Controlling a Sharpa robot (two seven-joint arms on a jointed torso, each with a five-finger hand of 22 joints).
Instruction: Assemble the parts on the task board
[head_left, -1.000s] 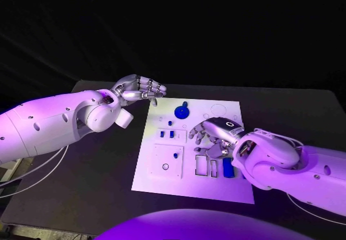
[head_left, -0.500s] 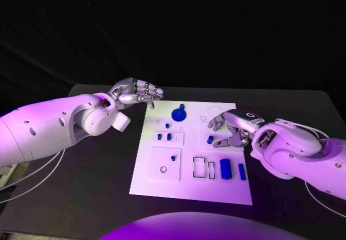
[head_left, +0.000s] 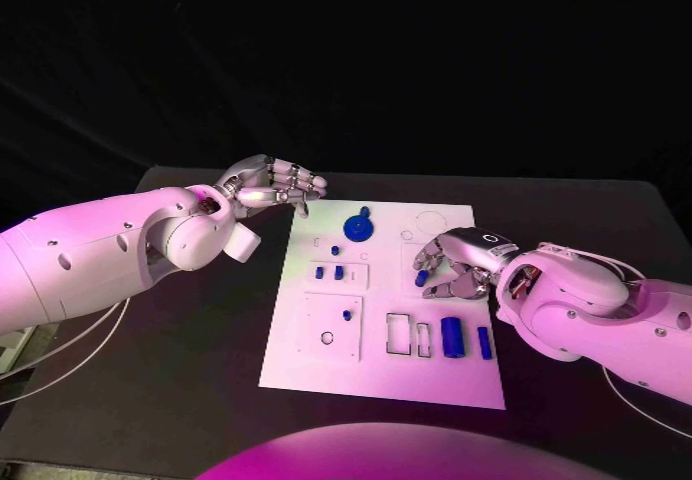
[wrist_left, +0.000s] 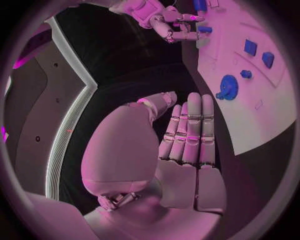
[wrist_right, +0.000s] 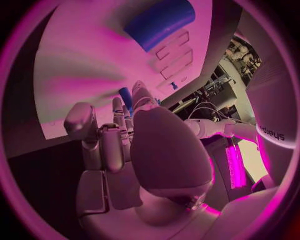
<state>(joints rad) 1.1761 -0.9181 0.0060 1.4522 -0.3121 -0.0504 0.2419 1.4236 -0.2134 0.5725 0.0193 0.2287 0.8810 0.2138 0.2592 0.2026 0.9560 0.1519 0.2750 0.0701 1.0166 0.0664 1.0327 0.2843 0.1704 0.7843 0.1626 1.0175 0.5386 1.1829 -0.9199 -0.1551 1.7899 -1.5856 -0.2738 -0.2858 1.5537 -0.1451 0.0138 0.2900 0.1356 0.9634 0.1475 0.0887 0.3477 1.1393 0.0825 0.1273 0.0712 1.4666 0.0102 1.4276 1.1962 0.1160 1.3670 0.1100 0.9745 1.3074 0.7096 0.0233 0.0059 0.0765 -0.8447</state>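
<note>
Black table (head_left: 188, 350) carries the white task board (head_left: 375, 375), and we work from our side outward. Just before our right hand (head_left: 450, 265), a blue cylinder (head_left: 453, 337) and a slimmer bar (head_left: 485, 343) lie by empty slots. That hand's fingers curl round a small blue part (head_left: 421, 278); whether it grips or merely touches, we cannot tell. We judge this a pick-up, so lifting cleanly comes next. Farther off, our left hand (head_left: 271, 184) hangs curled, holding nothing, beside the blue gear (head_left: 361, 226).
</note>
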